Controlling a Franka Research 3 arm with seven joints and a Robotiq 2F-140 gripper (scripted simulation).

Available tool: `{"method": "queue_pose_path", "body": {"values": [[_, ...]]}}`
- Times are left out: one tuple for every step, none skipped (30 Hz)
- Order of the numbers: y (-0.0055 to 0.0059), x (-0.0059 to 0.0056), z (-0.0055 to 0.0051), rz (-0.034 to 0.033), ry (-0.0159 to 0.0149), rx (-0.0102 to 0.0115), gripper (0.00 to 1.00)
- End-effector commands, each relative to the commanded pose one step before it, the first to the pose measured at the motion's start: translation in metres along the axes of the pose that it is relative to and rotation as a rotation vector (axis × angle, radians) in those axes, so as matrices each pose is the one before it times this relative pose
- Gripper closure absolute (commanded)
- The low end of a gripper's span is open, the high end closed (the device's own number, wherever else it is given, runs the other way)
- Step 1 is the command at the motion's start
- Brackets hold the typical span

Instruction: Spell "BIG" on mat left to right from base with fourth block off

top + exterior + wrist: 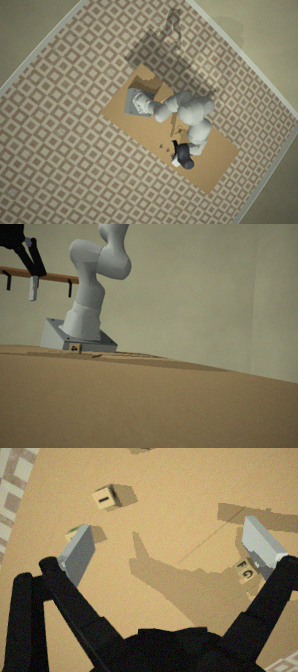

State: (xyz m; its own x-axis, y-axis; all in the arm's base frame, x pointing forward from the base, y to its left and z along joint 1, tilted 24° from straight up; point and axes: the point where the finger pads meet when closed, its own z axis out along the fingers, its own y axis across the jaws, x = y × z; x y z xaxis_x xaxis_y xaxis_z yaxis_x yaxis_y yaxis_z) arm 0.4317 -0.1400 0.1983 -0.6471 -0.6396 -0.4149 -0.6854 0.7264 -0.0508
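Observation:
My gripper (173,149) (167,533) is open and empty, above the table. A wooden block (104,499) showing a black bar, like an I on its side, lies nearer the left finger in the wrist view. A block with a green mark (73,532) is partly hidden by that finger. A block with F and G (245,570) on two faces lies by the right finger, in shadow. Another small block (161,147) shows in the top view, its letter unreadable. A block (75,348) shows a 4 on its side. The mat is hard to make out; a thin dark line (212,535) may be its edge.
The robot's base (139,102) (82,344) stands on the wooden table (218,153) (150,401). The small blocks are near one long table edge. The arm's shadow falls across the table. A wall rail (58,277) with hooks is behind.

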Motion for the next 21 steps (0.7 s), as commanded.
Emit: {"method": "queue_pose_path", "body": {"values": [[0.00444,-0.00988,0.00022,0.13936,-0.00776,0.00233,0.00],[0.00184,-0.00229,0.00030,0.00999,-0.00036,-0.00023,0.00],[0.00000,0.00000,0.00000,0.00000,0.00000,0.00000,0.00],[0.00000,0.00000,0.00000,0.00000,0.00000,0.00000,0.00],[0.00522,-0.00618,0.00085,0.02776,-0.00088,-0.00062,0.00],[0.00253,-0.00275,0.00040,0.01294,-0.00035,-0.00028,0.00],[0.00210,-0.00218,0.00033,0.01052,-0.00026,-0.00022,0.00],[0.00188,-0.00188,0.00029,0.00926,-0.00020,-0.00019,0.00],[0.00198,-0.00192,0.00031,0.00965,-0.00019,-0.00020,0.00],[0.00199,-0.00186,0.00031,0.00960,-0.00017,-0.00019,0.00],[0.00208,-0.00188,0.00032,0.00990,-0.00015,-0.00019,0.00],[0.00206,-0.00179,0.00032,0.00969,-0.00013,-0.00018,0.00],[0.00225,-0.00189,0.00034,0.01046,-0.00012,-0.00018,0.00],[0.00224,-0.00181,0.00034,0.01031,-0.00009,-0.00017,0.00],[0.00238,-0.00185,0.00036,0.01083,-0.00007,-0.00017,0.00],[0.00235,-0.00176,0.00036,0.01060,-0.00005,-0.00016,0.00],[0.00233,-0.00167,0.00035,0.01041,-0.00003,-0.00014,0.00],[0.00243,-0.00167,0.00037,0.01074,0.00000,-0.00013,0.00],[0.00234,-0.00155,0.00035,0.01025,0.00002,-0.00012,0.00],[0.00000,0.00000,0.00000,0.00000,0.00000,0.00000,0.00],[0.00000,0.00000,0.00000,0.00000,0.00000,0.00000,0.00]]}}
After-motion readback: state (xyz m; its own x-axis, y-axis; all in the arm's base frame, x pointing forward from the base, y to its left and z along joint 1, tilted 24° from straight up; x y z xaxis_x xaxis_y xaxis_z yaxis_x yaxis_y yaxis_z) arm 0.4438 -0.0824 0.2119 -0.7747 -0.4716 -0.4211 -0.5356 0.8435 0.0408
